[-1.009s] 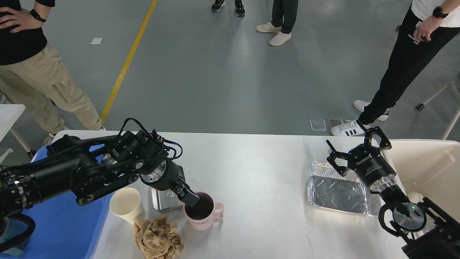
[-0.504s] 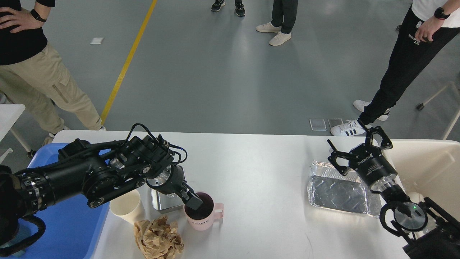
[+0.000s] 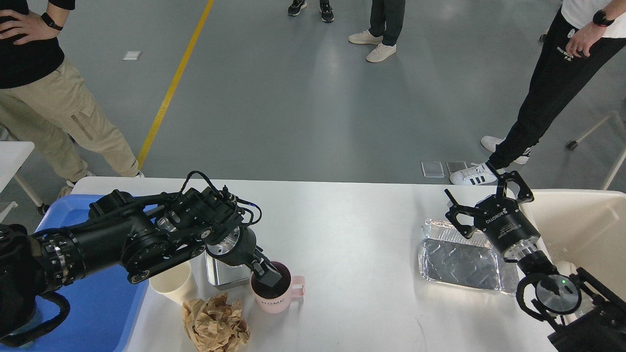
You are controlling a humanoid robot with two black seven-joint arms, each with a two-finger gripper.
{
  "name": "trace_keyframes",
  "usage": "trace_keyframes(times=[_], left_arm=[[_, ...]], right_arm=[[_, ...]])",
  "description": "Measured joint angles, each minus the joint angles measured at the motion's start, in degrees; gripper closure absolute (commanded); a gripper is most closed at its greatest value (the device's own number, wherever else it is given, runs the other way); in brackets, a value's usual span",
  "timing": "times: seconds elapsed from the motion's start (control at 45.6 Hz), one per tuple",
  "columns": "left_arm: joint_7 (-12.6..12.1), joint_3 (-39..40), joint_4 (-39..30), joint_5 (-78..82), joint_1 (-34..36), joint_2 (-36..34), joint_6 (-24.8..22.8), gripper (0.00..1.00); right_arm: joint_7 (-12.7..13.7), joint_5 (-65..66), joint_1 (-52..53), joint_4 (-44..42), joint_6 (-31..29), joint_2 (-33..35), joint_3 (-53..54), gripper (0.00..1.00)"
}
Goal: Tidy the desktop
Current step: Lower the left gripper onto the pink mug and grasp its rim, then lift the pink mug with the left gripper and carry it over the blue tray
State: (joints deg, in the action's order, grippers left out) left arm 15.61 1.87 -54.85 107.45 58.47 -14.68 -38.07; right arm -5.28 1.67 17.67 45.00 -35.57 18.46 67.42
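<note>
Our tidying has only just begun, we think. The white tabletop [image 3: 352, 230] is wide and sits right under both our arms, and most of the things are still lying on it.

Our left gripper [image 3: 268, 279] reaches down into the pink mug [image 3: 278, 293]. One finger [image 3: 266, 275] is inside the mug, over the dark inside. We cannot see the other finger well, so we cannot tell if the fingers are pinching the rim yet. The mug stands on the tabletop, not lifted.

Just behind those fingers is a small metal box [image 3: 222, 276]. Beside them, toward the blue tray [image 3: 93, 313], stands a paper cup [image 3: 171, 286]. Just in front of the cup lies a ball of crumpled brown paper [image 3: 215, 325]. The bare part of the tray that we can see holds none of these things.

Our right gripper [image 3: 484, 203] is far from the mug. Its fingers are spread wide and hold nothing. A shiny foil tray [image 3: 455, 264] lies just below them, and the cream bin [image 3: 582, 220] is right beside them.

So the mug, cup, box, paper and foil tray are all left to put away.
</note>
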Motion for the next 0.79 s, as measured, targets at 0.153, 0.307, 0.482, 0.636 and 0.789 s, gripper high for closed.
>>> trace_keyframes(times=[0.153,0.307,0.482,0.636,0.789], left_arm=[[1.8,-1.0,0.0,1.8,0.3,0.0,0.0,0.49],[2.9,-1.5,0.0,2.7,0.4,0.0,0.0,0.7],[3.7,-1.7,0.2,2.8,0.4,0.0,0.0,0.82],[5.3,-1.9,0.4,3.9,0.4,-0.2,0.2,0.91],[6.6,-2.0,0.8,4.7,0.4,-0.4,0.4,0.97]], right_arm=[[0.0,0.0,0.0,0.0,0.0,0.0,0.0,0.0],[-0.1,0.0,0.0,0.0,0.0,0.1,0.0,0.0],[-0.1,0.0,0.0,0.0,0.0,0.0,0.0,0.0],[-0.1,0.0,0.0,0.0,0.0,0.0,0.0,0.0],[-0.1,0.0,0.0,0.0,0.0,0.0,0.0,0.0]])
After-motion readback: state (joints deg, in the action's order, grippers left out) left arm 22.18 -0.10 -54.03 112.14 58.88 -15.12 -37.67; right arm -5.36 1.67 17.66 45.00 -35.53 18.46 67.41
